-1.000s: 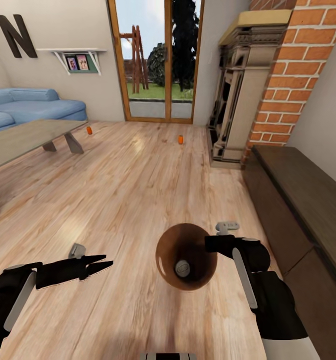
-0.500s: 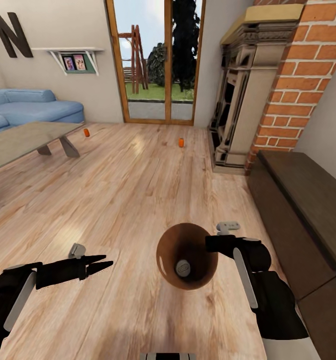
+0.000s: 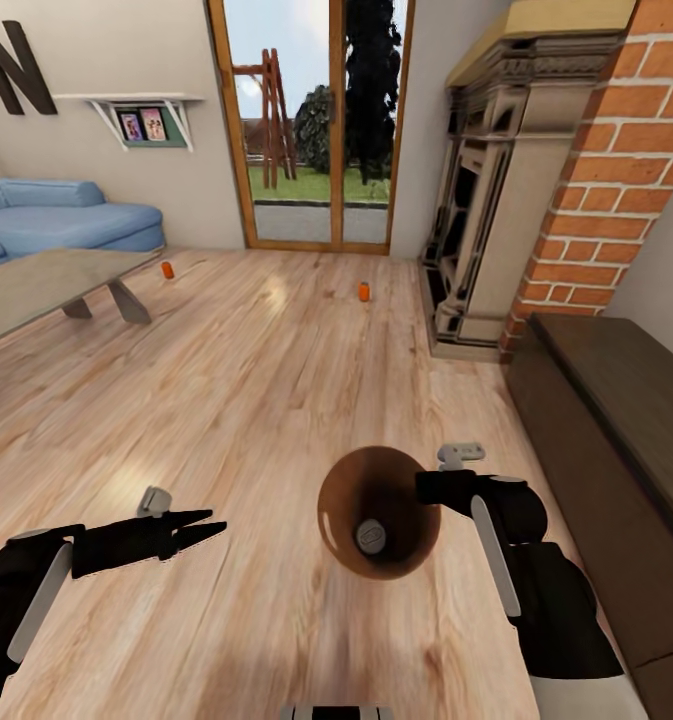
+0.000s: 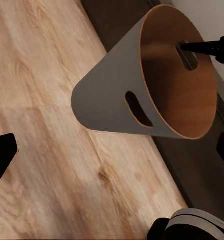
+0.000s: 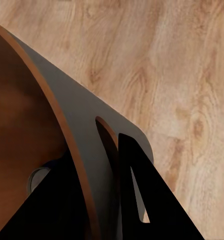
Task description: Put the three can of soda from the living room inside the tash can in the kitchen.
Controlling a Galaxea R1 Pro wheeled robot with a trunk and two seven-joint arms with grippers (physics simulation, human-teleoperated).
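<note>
Bin: the tash can hangs off the right gripper, jaws pinched on its rim at a handle slot (right wrist view has one finger inside the wall, one outside). It's carried low over the wood floor, tipped a bit toward me.

Inside bin: one can lying at the bottom, silver top showing.

Loose cans: two on the floor. One at abt 12 o'clock from the robot, near the glass doors; the other at abt 11 o'clock, just beside the end of the low worktop.

Count: 3 cans total, 1 binned, 2 to go; 1 bin; 2 arms.

Left gripper: holds nothing, jaws stand open in the head view (wrist view gives both dark fingers, wide apart).

Step in hand, my guess: rolling up to the 12 o'clock can w/ bin in tow.

Doing it well: keep the bin mouth-up so the binned can doesn't roll out, stop w/ the can within the left arm's reach, keep the left jaws wide before dropping on it.

Room: still living room (sofa at 10 o'clock, brick fireplace at 2), kitchen trip comes later.
</note>
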